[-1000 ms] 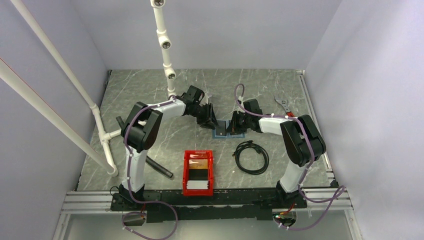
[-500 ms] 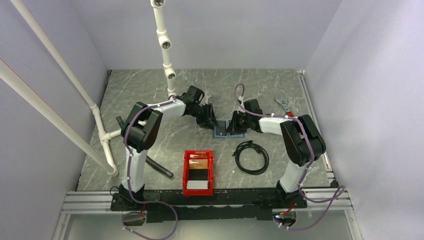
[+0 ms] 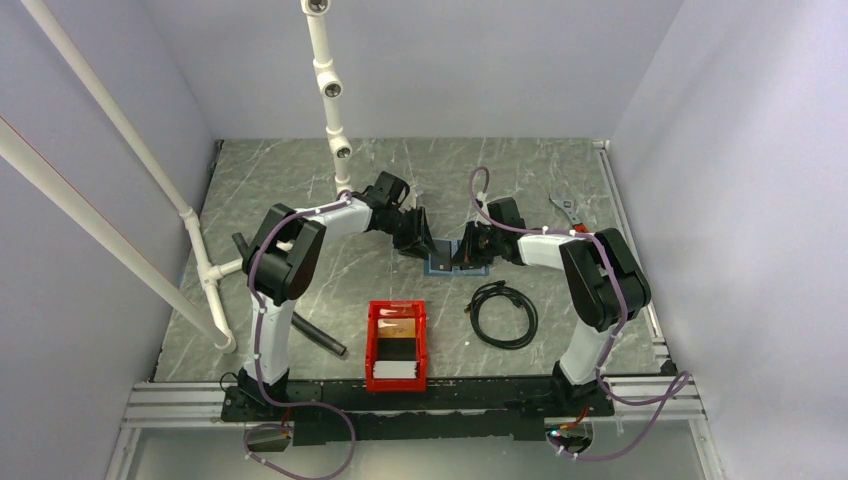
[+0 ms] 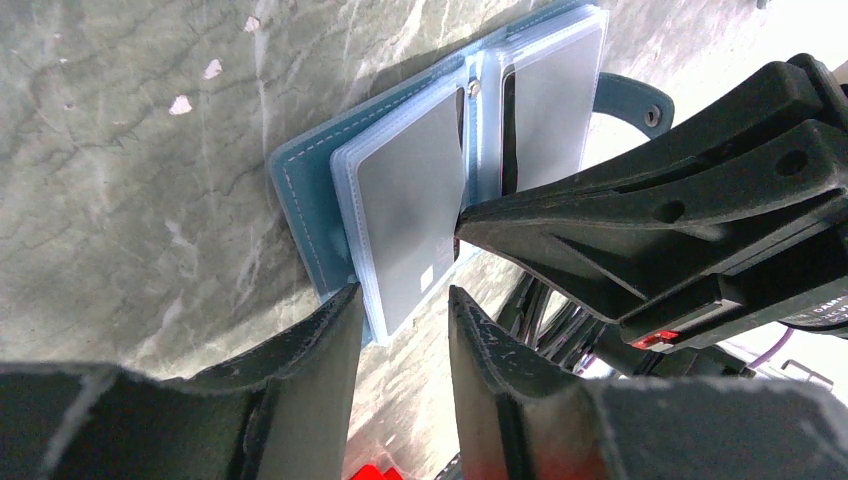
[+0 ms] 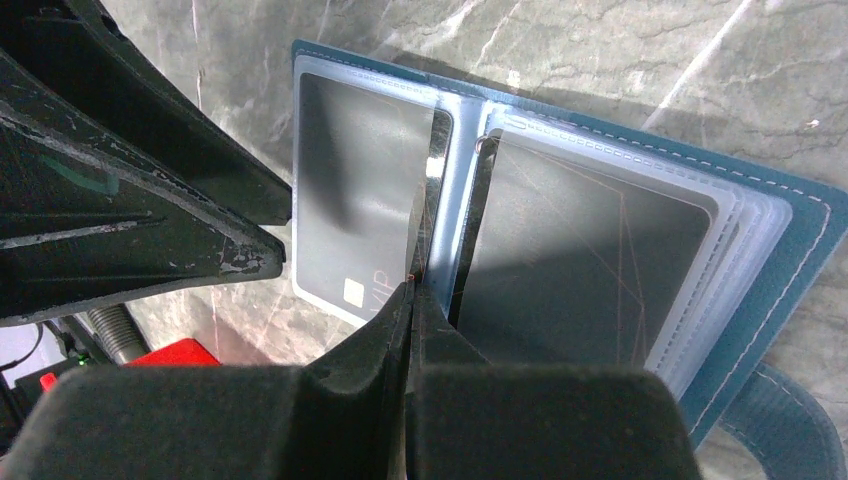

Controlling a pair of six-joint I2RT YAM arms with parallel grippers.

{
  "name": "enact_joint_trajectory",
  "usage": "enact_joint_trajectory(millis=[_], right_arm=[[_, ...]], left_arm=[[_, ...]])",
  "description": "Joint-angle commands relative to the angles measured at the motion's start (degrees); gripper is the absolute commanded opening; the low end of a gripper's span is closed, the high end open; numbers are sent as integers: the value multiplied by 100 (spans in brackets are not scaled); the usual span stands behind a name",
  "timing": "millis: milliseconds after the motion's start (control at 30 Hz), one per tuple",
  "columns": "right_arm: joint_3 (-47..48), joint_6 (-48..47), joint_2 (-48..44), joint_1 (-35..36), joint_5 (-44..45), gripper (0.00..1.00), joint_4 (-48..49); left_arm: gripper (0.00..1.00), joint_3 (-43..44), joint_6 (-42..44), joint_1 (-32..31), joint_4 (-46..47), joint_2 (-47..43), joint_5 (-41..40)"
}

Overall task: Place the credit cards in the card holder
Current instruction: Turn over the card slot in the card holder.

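The blue card holder (image 3: pixel 441 265) lies open on the table between my two grippers. In the left wrist view the card holder (image 4: pixel 300 190) shows clear sleeves with grey cards inside. My left gripper (image 4: pixel 402 292) is open, its fingertips at the holder's near edge. My right gripper (image 5: pixel 412 285) is shut on a thin dark credit card (image 5: pixel 428 190), held edge-on at the holder's spine. A grey card marked VIP (image 5: pixel 350 200) sits in the left page. An orange-gold card (image 3: pixel 397 327) and a whitish stack (image 3: pixel 395 372) lie in the red bin (image 3: pixel 372 345).
A coiled black cable (image 3: pixel 503 313) lies right of the bin. A pliers-like tool (image 3: pixel 568 210) lies at the far right. A white pipe frame (image 3: pixel 335 110) rises at the left and back. A black rod (image 3: pixel 320 338) lies beside the left arm's base.
My right gripper has stayed still at the holder's spine. The left gripper and the holder have not visibly moved.
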Motion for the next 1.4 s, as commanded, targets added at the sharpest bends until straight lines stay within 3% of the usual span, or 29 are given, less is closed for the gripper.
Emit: enact_joint_trajectory(millis=[0,600,833,1000,1133,1367], right_arm=[[-5,-108,218,10,306,0,-56],[-59,285,-50,-115,-212,0,-17],[-142,366,-587,-328,-58,20,-532],[-245,326,-764,-526,-188,24,-590],[-447,416,-879,-734,-652,29,-321],[-792,442,-1055,-741,-1375,50,580]], left_arm=[[42,142,45,-79,87,55,103],[37,626,-155,-375,251,52,417],[40,801,-283,-456,398,242,545],[40,803,-301,-457,429,313,528],[40,805,-281,-454,400,325,501],[42,847,-209,-457,282,269,427]])
